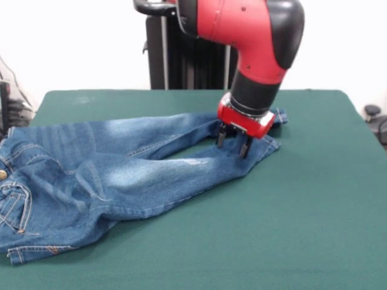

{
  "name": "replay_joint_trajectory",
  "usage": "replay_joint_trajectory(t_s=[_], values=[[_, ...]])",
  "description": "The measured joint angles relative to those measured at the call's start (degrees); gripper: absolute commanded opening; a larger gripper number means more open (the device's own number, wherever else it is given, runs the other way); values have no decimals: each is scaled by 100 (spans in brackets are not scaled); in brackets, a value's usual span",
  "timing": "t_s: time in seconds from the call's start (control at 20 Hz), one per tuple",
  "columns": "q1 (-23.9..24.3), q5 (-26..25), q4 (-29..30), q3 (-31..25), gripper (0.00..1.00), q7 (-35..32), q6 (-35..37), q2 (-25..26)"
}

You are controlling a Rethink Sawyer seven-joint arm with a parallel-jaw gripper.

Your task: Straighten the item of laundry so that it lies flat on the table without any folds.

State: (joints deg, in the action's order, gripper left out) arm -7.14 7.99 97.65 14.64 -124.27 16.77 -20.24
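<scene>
A small pair of blue denim jeans (121, 169) lies across the dark green table (290, 217), waistband at the left edge of the front view, both legs running right toward the hems. The fabric shows wrinkles around the thighs and a fold along the near edge by the waist. A metal button (2, 174) shows at the far left. My gripper (233, 142) hangs from the red and black arm over the leg ends at the right, its two dark fingers spread apart with the tips at or just above the denim. Nothing is held between them.
Bare green cloth stretches to the right of and in front of the jeans. A black stand (181, 54) rises behind the table's far edge. A dark object (372, 112) sits off the table at the far right.
</scene>
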Motion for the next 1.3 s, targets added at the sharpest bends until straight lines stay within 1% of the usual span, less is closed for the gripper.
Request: replay_joint_trajectory(t_s=[0.1,0.3,0.35,0.5,0.65,0.7,1.1,1.3], values=[[19,-43,36,-18,100,0,-43,-27],[301,-249,187,-280,100,0,-249,-143],[523,-380,306,-482,100,0,-379,-224],[912,-599,511,-825,100,0,-607,-342],[1179,-832,657,-1055,100,-1,-817,-422],[1280,-950,711,-1142,0,-1,-918,-450],[1373,-1042,829,-1183,0,-1,-1168,-480],[1552,-1043,929,-1325,0,-1,-1247,-516]])
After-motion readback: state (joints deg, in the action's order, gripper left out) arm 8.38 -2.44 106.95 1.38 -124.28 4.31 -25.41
